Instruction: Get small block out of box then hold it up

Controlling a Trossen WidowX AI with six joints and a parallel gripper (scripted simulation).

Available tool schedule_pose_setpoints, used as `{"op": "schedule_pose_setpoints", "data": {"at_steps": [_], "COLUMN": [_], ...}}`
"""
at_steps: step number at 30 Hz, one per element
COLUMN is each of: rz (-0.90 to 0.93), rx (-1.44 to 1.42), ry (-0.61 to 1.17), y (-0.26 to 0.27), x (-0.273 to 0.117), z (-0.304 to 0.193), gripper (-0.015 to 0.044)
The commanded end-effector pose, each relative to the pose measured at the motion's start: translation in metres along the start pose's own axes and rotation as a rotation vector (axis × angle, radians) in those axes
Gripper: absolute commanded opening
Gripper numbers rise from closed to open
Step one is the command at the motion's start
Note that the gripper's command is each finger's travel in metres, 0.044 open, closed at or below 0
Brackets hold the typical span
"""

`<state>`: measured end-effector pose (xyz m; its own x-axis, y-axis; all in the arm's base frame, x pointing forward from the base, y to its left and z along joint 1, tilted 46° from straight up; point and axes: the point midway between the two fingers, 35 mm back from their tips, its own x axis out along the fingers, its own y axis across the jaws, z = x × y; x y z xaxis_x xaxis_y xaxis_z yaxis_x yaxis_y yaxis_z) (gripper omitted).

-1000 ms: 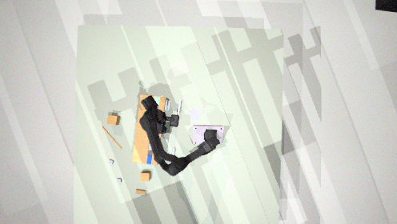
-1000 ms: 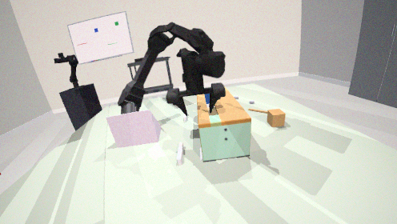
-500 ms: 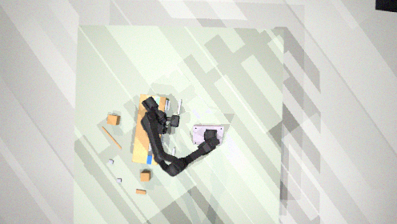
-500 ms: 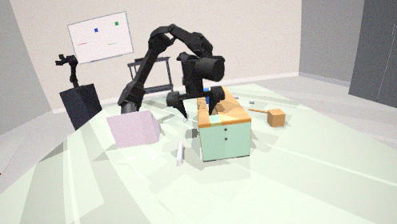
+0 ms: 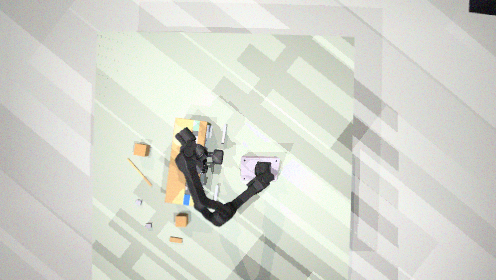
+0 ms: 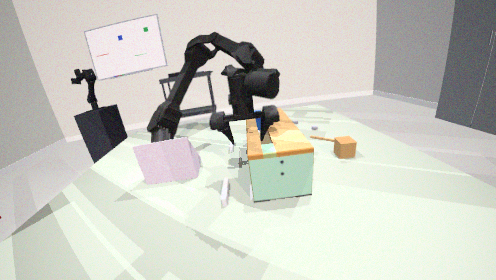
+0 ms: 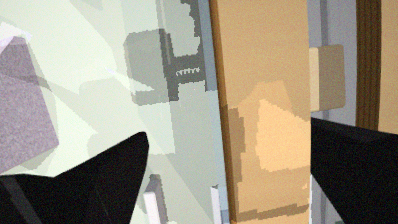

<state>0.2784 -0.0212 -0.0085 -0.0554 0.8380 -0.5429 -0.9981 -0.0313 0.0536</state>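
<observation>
So the gripper (image 6: 247, 125) hangs right over the box (image 6: 280, 165), fingers spread wide with nothing held between them, one finger off the box's left side over the table, the other down in the slot past its wooden top. The block (image 7: 327, 77) looks to be that tan piece in the wrist view, down in the slot past the wooden top, on the far side of the plank from the left finger (image 7: 95, 185). My guess is the long axis of the box is what matters: the push has to run lengthwise along the shelf, and I can't tell which end is open.
</observation>
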Motion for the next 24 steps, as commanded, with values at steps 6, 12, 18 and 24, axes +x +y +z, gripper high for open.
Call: {"op": "schedule_pose_setpoints", "data": {"at_steps": [6,12,18,24], "rz": [0.001,0.001,0.001,0.001], "rx": [0.006,0.006,0.006,0.006], "ry": [-0.006,-0.007,-0.007,-0.008], "y": [0.000,0.000,0.000,0.000], "x": [0.005,0.007,0.009,0.010], "z": [0.016,0.025,0.035,0.044], "gripper": [0.0400,0.0400,0.0400,0.0400]}}
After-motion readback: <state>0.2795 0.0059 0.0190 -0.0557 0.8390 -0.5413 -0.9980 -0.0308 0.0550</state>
